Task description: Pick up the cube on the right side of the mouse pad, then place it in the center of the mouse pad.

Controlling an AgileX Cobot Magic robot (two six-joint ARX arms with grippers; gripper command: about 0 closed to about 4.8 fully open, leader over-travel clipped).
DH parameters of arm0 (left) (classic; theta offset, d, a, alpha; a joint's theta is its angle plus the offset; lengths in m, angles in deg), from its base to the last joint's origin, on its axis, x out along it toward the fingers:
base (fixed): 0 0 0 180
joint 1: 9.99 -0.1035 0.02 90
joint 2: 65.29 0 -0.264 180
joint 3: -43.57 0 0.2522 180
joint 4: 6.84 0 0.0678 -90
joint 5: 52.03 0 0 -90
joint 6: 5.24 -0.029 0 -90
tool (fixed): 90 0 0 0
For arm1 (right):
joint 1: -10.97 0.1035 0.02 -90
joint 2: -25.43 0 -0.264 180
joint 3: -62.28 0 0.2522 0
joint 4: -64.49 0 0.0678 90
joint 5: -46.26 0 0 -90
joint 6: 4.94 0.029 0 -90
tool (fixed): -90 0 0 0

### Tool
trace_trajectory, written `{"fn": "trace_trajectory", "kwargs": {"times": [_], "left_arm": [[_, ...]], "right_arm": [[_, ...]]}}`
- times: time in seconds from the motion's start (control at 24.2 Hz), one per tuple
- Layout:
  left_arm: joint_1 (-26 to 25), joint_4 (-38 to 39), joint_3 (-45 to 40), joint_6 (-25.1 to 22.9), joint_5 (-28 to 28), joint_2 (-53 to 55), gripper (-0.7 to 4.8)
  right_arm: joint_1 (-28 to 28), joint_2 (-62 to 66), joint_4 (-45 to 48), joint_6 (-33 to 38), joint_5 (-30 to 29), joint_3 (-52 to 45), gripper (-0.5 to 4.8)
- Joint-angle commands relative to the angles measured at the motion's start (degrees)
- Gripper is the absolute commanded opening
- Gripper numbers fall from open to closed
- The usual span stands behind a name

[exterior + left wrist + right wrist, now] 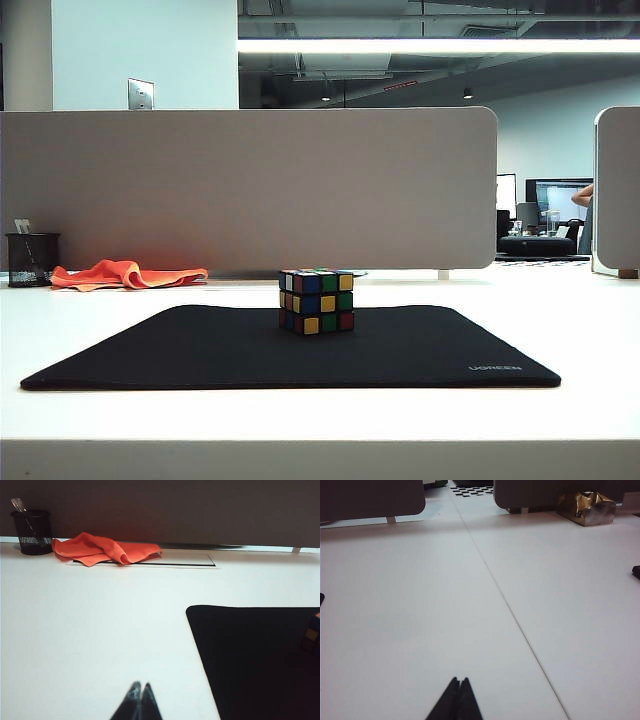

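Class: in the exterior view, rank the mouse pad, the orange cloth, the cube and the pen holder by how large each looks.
1. mouse pad
2. orange cloth
3. cube
4. pen holder

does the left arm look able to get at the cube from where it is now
Probably yes. The left gripper is shut, over bare white table beside the mouse pad. The cube sits on the pad, just at the edge of the left wrist view, with nothing standing between them. It must open first.
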Motion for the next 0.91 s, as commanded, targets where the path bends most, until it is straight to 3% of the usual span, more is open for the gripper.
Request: {"fn": "trace_trajectory", "kwargs": {"times": [0.04, 0.62, 0.78, 0.91], "left_arm": [[0.0, -0.7, 0.2, -0.2, 0.3, 0.0, -0.06], [0.0, -0.7, 0.2, -0.2, 0.2, 0.0, -0.06], [0.0, -0.7, 0.2, -0.2, 0.3, 0.0, -0.06], [0.0, -0.4, 0.2, 0.2, 0.3, 0.0, -0.06]], "right_arm": [[0.0, -0.1, 1.2, 0.2, -0.1, -0.3, 0.0], [0.1, -0.1, 1.4, 0.0, -0.4, -0.3, 0.0], [0.1, -0.1, 5.3, 0.0, -8.9, -0.3, 0.0], [0.1, -0.1, 9.2, 0.0, -10.0, -0.3, 0.0]]}}
